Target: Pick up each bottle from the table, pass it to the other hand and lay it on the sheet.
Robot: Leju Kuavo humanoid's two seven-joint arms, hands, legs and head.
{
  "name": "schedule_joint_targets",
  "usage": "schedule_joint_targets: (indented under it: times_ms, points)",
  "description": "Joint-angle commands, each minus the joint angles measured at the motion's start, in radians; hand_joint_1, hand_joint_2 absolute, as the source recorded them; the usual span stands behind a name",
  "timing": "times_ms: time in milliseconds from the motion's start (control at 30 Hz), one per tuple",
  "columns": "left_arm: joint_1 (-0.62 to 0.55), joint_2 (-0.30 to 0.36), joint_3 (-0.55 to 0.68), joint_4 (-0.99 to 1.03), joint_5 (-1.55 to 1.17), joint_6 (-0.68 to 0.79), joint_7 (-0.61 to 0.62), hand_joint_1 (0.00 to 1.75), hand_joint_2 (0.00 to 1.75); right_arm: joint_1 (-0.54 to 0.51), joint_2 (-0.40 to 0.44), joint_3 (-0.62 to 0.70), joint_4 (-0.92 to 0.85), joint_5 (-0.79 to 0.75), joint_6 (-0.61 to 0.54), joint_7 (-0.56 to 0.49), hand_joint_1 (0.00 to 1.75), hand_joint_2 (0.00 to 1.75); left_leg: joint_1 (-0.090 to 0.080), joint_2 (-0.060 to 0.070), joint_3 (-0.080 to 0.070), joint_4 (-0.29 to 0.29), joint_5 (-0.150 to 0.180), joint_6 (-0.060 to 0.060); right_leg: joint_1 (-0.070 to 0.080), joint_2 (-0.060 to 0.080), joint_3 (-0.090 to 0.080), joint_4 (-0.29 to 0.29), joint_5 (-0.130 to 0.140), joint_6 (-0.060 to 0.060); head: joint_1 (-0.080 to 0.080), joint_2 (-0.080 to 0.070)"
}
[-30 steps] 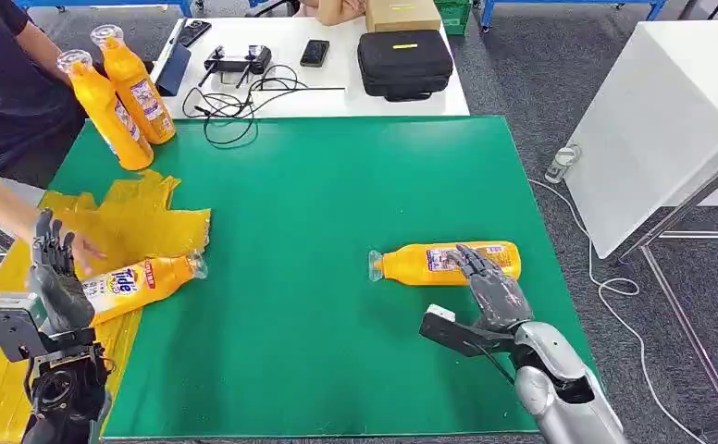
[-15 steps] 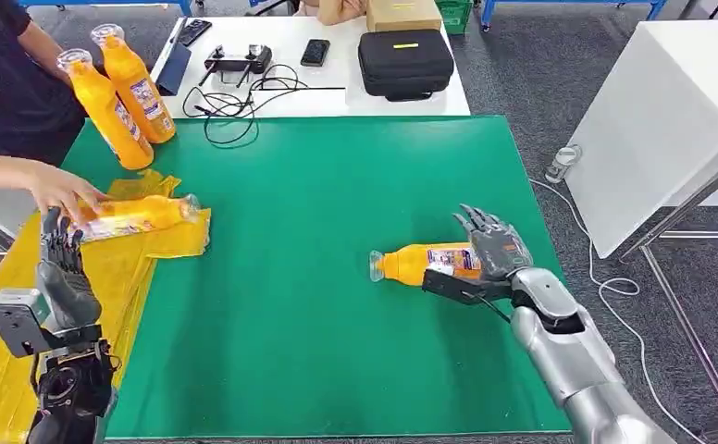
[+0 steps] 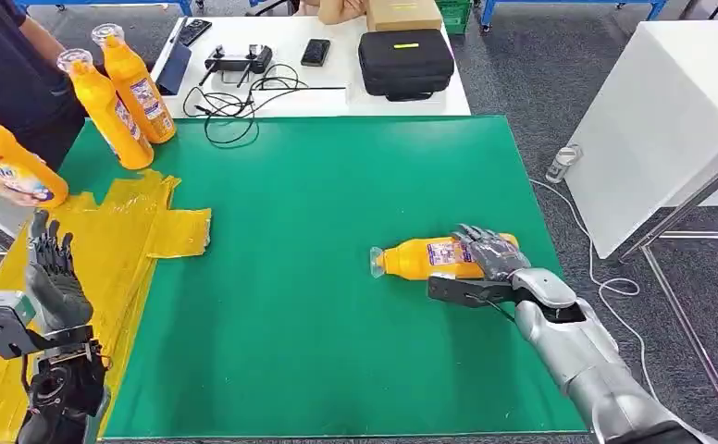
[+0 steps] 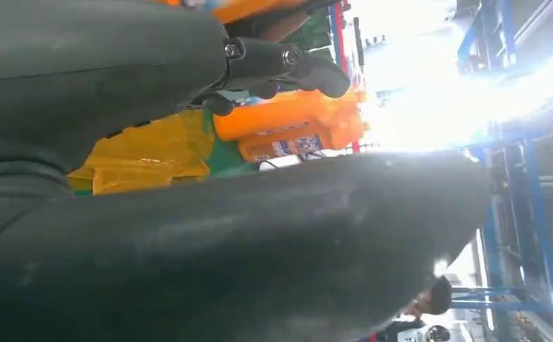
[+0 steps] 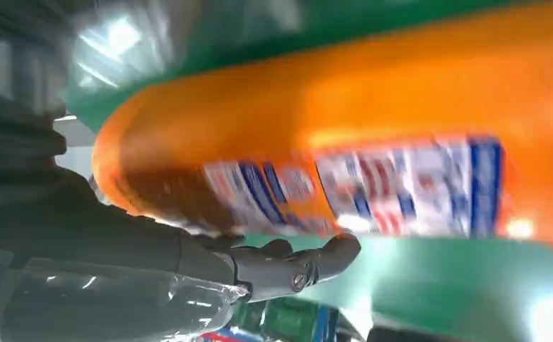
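An orange bottle (image 3: 418,260) lies on its side on the green mat (image 3: 318,185), cap pointing left. My right hand (image 3: 490,252) lies over its base end, fingers open across the body; the right wrist view has the bottle (image 5: 373,142) against the palm with a finger (image 5: 309,262) along it. My left hand (image 3: 52,274) stands upright with fingers apart and nothing in it, over the crumpled yellow sheet (image 3: 142,231). Two more orange bottles (image 3: 107,113) (image 3: 139,85) stand at the mat's far left corner. In the left wrist view, the fingers (image 4: 281,60) point toward the standing bottles (image 4: 288,132).
A person at the far left holds another orange bottle (image 3: 7,166) above the sheet's edge. Behind the mat a white table (image 3: 337,88) carries a black case (image 3: 404,63), cables, phones and a cardboard box. A white cabinet (image 3: 661,120) stands to the right.
The person lifted the bottle off the sheet and carried it up to the far left. My right hand came down from above the lying bottle and settled over its base end.
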Motion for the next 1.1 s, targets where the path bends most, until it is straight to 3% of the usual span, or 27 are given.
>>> schedule_joint_targets:
  times_ms: [33,200,267,300,1000,1067,1100]
  points:
    - [-0.044,0.013,-0.009,0.078,0.019,-0.001,-0.003,0.00,0.00,-0.085,-0.018,0.072,0.104,-0.018,0.030,-0.007,0.00,1.75,0.000,0.001,0.001,0.000,0.000,-0.001,0.000,0.000,0.001,0.000,0.000,0.001,0.000,0.000]
    - [-0.086,0.004,-0.024,0.125,0.027,0.004,-0.002,0.00,0.00,-0.049,-0.069,0.082,0.103,-0.046,0.039,0.004,0.02,1.75,0.000,-0.003,0.001,0.000,0.000,-0.001,0.000,-0.004,0.002,0.000,-0.001,0.001,0.000,0.000]
    - [-0.094,0.005,-0.023,0.142,0.028,0.003,-0.004,0.00,0.00,-0.041,-0.084,0.080,0.099,-0.057,0.035,0.004,0.38,1.75,0.000,-0.003,0.001,0.000,0.000,0.000,0.000,-0.003,0.001,0.000,0.000,0.001,0.000,0.000]
    - [-0.096,0.007,-0.023,0.151,0.027,0.004,-0.007,0.00,0.00,-0.037,-0.091,0.080,0.099,-0.063,0.034,0.006,1.69,1.75,0.000,-0.004,0.002,0.000,0.000,-0.001,0.000,-0.005,0.003,-0.001,-0.001,0.001,0.000,0.000]
    - [-0.116,0.030,-0.025,0.210,0.039,-0.028,-0.020,0.00,0.00,0.010,-0.102,0.064,0.072,-0.134,0.005,0.005,1.75,1.75,0.001,-0.002,0.003,0.000,-0.001,-0.001,0.001,-0.003,0.004,-0.001,-0.001,0.001,0.000,0.000]
    - [-0.116,0.039,-0.056,0.239,0.044,-0.090,0.026,0.00,0.00,0.027,-0.073,0.008,0.035,-0.219,-0.020,-0.069,1.75,1.75,0.000,-0.001,0.003,-0.001,0.000,-0.001,0.001,-0.002,0.003,-0.002,0.000,0.001,0.000,0.000]
    - [-0.114,0.031,-0.058,0.253,0.107,-0.227,0.069,0.00,0.00,0.025,-0.041,-0.056,0.020,-0.304,-0.017,-0.080,1.75,1.75,0.001,-0.001,0.004,-0.001,0.000,-0.001,0.001,-0.002,0.004,-0.002,0.000,0.001,0.000,0.000]
